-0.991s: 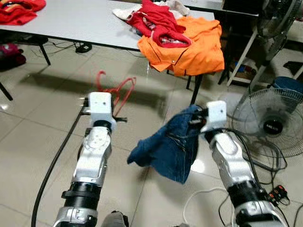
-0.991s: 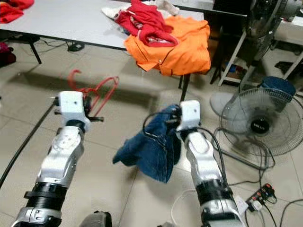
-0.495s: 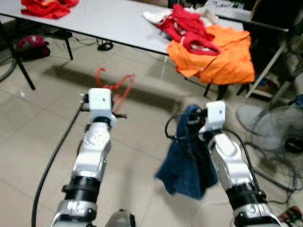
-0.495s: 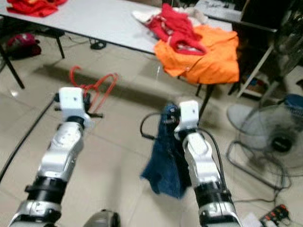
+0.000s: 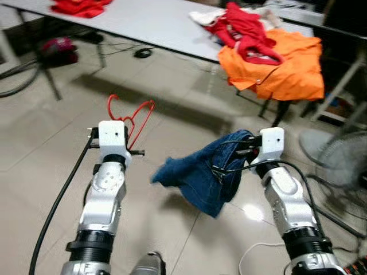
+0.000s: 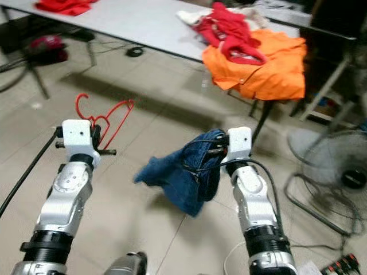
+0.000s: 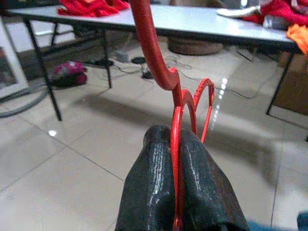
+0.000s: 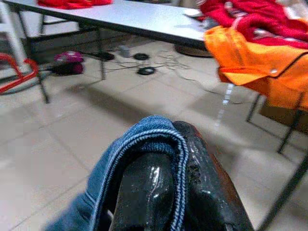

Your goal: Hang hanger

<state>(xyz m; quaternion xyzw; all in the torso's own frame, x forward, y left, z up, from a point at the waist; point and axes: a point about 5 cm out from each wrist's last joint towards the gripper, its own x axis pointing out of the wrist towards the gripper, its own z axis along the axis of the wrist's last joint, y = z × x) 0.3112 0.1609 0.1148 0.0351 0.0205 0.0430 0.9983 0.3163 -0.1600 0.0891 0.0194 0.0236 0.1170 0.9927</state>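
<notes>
We have swung left along the long grey table (image 5: 132,23), both loads in hand.
Our left gripper (image 7: 175,159) stays clamped on the red wire hanger (image 5: 133,114); our right gripper (image 8: 180,159) pinches the blue denim garment (image 5: 200,175), which has flared out; both hang over the floor before the table; no rail in sight yet.

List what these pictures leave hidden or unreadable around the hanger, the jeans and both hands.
- Red hanger: in the left eye view its lower part sits behind the left hand.
- Blue jeans: the bunched folds hide their full shape; the right hand is pinched on the denim.
- Standing fan: blurred and cut off by the right edge.
- Orange shirt: covers the table corner beneath it.
</notes>
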